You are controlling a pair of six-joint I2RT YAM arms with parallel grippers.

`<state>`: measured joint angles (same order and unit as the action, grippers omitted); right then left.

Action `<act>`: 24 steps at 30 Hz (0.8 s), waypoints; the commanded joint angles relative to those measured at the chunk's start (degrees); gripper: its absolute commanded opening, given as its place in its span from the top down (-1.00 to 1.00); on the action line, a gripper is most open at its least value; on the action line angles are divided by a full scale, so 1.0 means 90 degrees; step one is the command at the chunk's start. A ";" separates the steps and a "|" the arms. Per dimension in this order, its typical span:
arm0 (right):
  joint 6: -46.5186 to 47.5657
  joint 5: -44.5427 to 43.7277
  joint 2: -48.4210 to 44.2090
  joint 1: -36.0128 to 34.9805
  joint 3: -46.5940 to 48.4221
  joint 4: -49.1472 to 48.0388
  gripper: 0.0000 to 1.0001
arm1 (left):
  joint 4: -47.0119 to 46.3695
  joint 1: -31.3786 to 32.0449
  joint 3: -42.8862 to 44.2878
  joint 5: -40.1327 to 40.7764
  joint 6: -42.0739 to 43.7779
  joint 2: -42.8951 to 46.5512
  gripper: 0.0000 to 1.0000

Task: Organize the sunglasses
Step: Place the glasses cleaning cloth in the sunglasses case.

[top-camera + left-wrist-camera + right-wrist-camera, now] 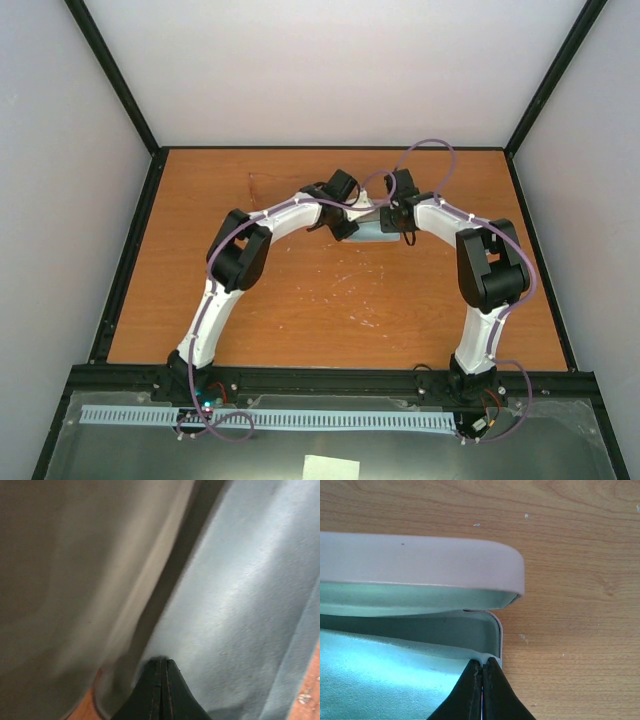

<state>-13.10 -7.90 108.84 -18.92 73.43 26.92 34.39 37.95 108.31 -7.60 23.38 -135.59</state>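
- Table (pixel 300 300): an orange-brown wood-grain top inside a black frame. Both arms reach from the near edge and meet over its far middle.
- Case (pixel 420 565): pink, rounded and oblong, lying open on the table between the two wrists. Its lid stands above the lower shell, and the lining (pixel 430 597) inside is pale teal.
- Cloth (pixel 240 605): blue-grey, spread over the inside of the lower shell and running up to its rim.
- Left gripper (pixel 161 664): the jaws are pressed together with no gap between the fingers. The tips rest against the cloth, at the dark seam where it meets a pale, blurred surface to the left. I cannot tell whether a fold of cloth is caught between them.
- Right gripper (pixel 483 662): the jaws are also pressed together. The tips sit at the rounded corner of the lower shell's rim, where the edge of the cloth meets it. The view does not show whether the rim or the cloth is pinched.
- Sunglasses: no view shows them, neither on the bare table nor in the visible part of the case, so their position cannot be told.
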 commanded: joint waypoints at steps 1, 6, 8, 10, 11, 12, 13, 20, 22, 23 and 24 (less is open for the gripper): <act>-0.0060 0.0036 -0.0231 0.0018 0.0001 -0.0282 0.94 | 0.0236 -0.0060 0.0365 0.0531 0.0238 -0.0121 0.99; -0.0010 0.0080 -0.0062 0.0015 0.0032 -0.0350 0.94 | 0.0200 -0.0125 0.0342 0.0639 0.0269 -0.0063 0.99; 0.0001 0.0119 0.0015 0.0022 0.0088 -0.0354 0.94 | 0.0200 -0.0135 0.0311 0.0653 0.0263 -0.0035 0.99; 0.0016 0.0193 0.0066 0.0026 0.0131 -0.0380 0.95 | 0.0193 -0.0144 0.0300 0.0666 0.0252 -0.0006 0.99; 0.0021 0.0214 0.0080 0.0024 0.0155 -0.0404 0.94 | 0.0180 -0.0145 0.0304 0.0668 0.0238 0.0013 0.99; 0.0030 0.0231 0.0105 0.0022 0.0174 -0.0420 0.94 | 0.0171 -0.0150 0.0300 0.0668 0.0212 0.0043 0.99; 0.0052 0.0233 0.0135 0.0029 0.0223 -0.0405 0.94 | 0.0160 -0.0153 0.0302 0.0647 0.0185 0.0066 0.99; 0.0074 0.0021 0.0397 0.0055 0.0417 -0.0135 0.51 | 0.0102 -0.0146 0.0306 0.0431 -0.0059 0.0361 0.76; 0.0043 0.0001 0.0346 0.0061 0.0390 -0.0158 0.33 | 0.0096 -0.0148 0.0311 0.0272 -0.0132 0.0467 0.67; 0.0026 -0.0018 0.0319 0.0071 0.0387 -0.0167 0.20 | 0.0095 -0.0145 0.0312 0.0205 -0.0177 0.0527 0.63; 0.0016 -0.0056 0.0291 0.0074 0.0394 -0.0176 0.09 | 0.0093 -0.0145 0.0311 0.0133 -0.0229 0.0579 0.60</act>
<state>-12.69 -6.96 111.72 -18.72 75.92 25.69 34.72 36.95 109.56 -3.68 23.03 -135.20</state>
